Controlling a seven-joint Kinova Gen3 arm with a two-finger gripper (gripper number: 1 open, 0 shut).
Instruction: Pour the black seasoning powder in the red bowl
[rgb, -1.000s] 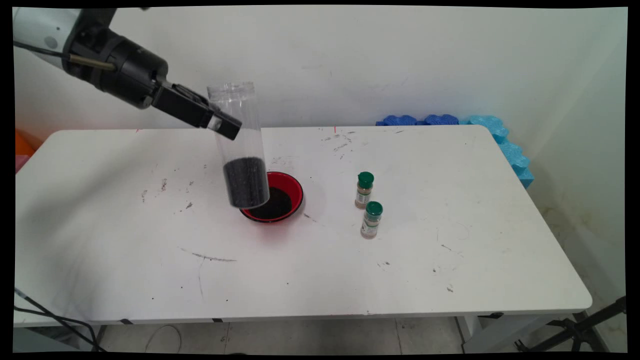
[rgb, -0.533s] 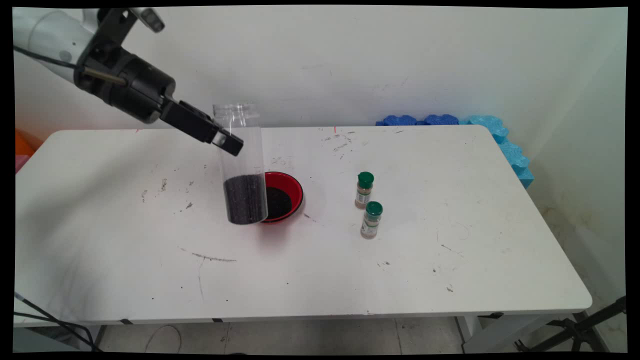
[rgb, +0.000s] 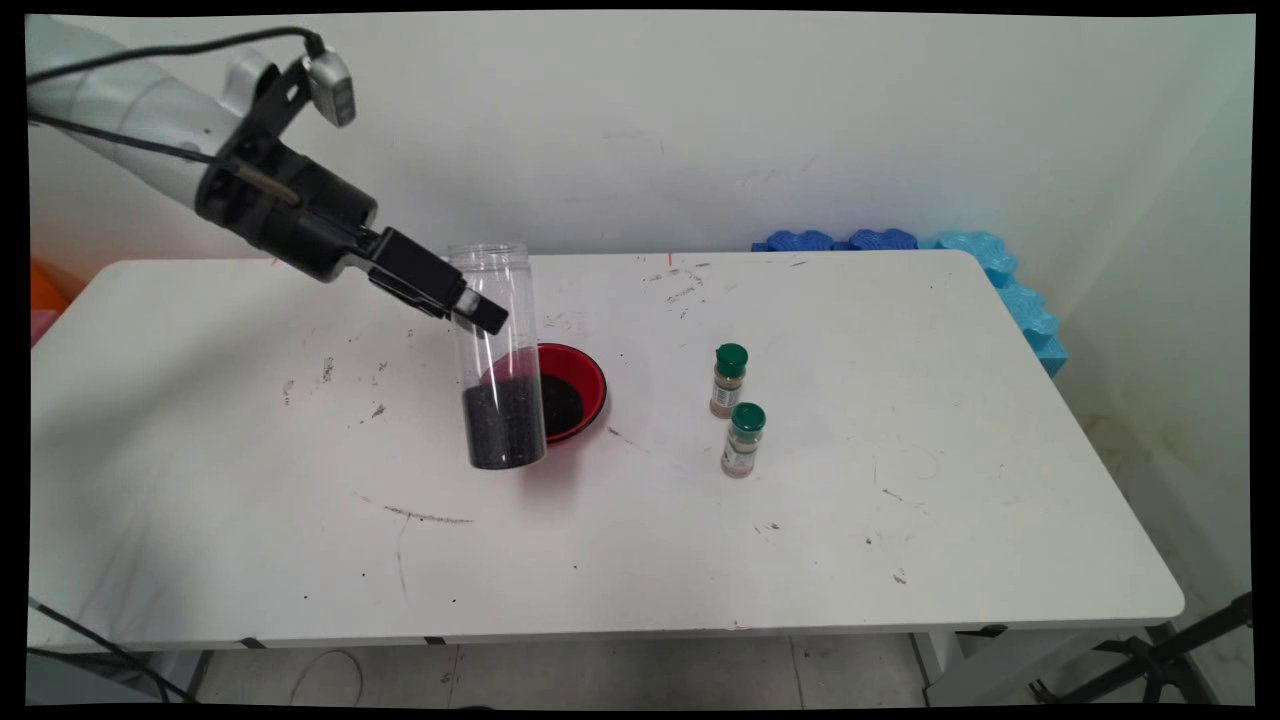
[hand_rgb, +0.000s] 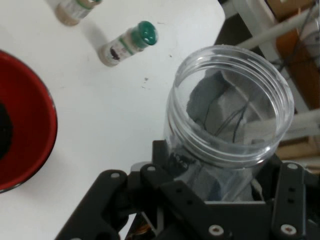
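Note:
A tall clear plastic jar (rgb: 497, 355), open at the top and about a third full of black grains, hangs nearly upright well above the table. My gripper (rgb: 470, 305) is shut on its upper part from the left. The hand view looks down into the jar's open mouth (hand_rgb: 230, 112) from just behind it, with the black linkage below. A red bowl (rgb: 565, 392) holding black grains sits directly behind and to the right of the jar; its rim (hand_rgb: 30, 135) shows at the hand view's left edge.
Two small spice bottles with green caps (rgb: 729, 380) (rgb: 743, 440) stand right of the bowl; both also appear in the hand view's top (hand_rgb: 127, 42) (hand_rgb: 72, 10). Blue foam pieces (rgb: 1000, 275) lie at the table's back right corner.
The arm has come down a little with the jar, lowering it in front of the bowl's left side.

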